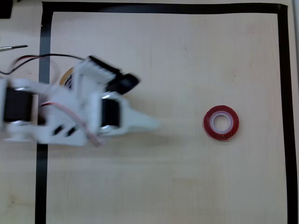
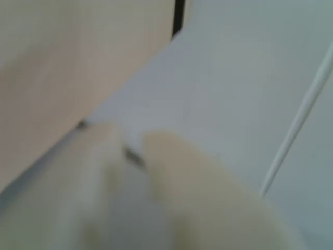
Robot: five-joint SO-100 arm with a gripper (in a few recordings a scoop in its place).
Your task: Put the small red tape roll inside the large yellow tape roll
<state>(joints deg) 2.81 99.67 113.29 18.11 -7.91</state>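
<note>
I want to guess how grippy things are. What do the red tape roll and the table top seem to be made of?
The red tape roll looks like glossy plastic tape wound on a white core, judging by its shine. The table top looks like pale, matt wood or wood-look laminate with faint grain; which one, I cannot tell.

Bare table (image 1: 187,70) between tool (image 1: 152,123) (blurred) and small red tape roll (image 1: 221,122).

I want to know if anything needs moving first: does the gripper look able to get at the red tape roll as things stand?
Probably yes. In the overhead view the small red tape roll lies flat by itself on bare table, and nothing stands between it and the gripper, which points toward it.
</note>
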